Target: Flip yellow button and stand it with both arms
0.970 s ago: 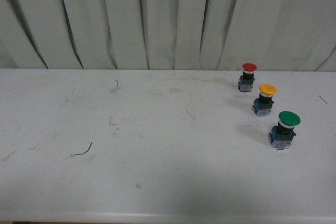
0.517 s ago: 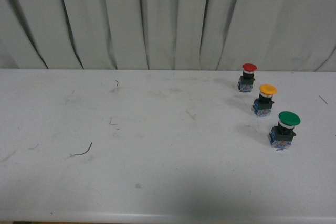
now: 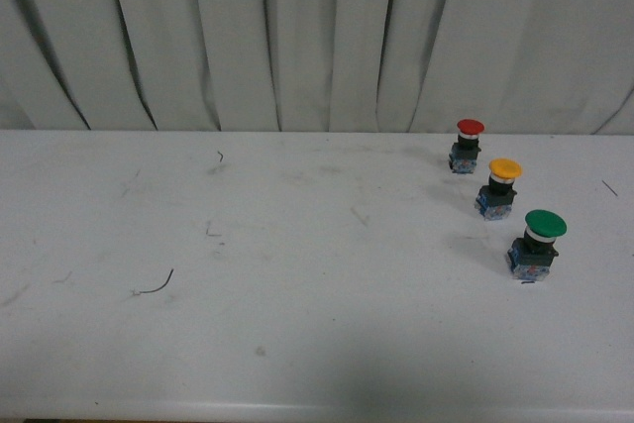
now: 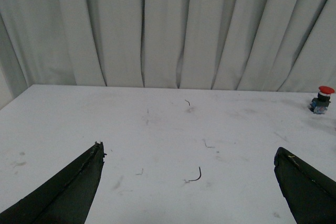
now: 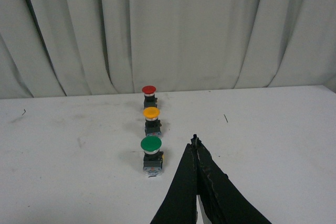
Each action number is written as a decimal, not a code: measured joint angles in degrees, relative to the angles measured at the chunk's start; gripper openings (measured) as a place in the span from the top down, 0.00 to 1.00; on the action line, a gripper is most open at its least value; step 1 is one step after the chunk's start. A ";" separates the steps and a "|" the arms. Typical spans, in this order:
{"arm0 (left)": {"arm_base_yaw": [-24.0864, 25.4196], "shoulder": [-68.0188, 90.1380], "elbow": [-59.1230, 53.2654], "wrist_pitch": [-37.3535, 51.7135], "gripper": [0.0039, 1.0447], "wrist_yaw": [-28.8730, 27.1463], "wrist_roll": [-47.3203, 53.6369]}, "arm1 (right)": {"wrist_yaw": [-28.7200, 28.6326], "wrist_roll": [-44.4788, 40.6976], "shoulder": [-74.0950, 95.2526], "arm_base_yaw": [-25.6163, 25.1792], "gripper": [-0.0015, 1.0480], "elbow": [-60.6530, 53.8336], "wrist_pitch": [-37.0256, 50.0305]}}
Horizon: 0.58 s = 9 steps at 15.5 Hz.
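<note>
Matt scuffed white table; pleated cloth curtain behind.

Front view: neither arm is in frame. Left tool fingers are cropped by the frame edge. Tabletop extends beyond all views.

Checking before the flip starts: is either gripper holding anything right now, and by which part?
Nothing is held. The left gripper is open and empty; the right gripper is shut on nothing. The yellow button stands untouched on the table.

yellow button flanked — red button behind, green button front | sides open
</note>
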 joint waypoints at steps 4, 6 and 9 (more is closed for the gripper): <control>0.00 0.00 0.00 0.00 0.06 0.00 0.00 | -0.02 0.00 -5.05 0.00 0.98 0.00 -4.96; 0.00 0.00 0.00 0.00 0.06 0.00 0.00 | 0.00 0.00 -7.26 0.00 0.98 0.00 -6.95; 0.00 0.00 0.00 0.00 0.06 0.00 0.00 | -0.15 0.00 -15.54 0.00 0.98 0.02 -18.38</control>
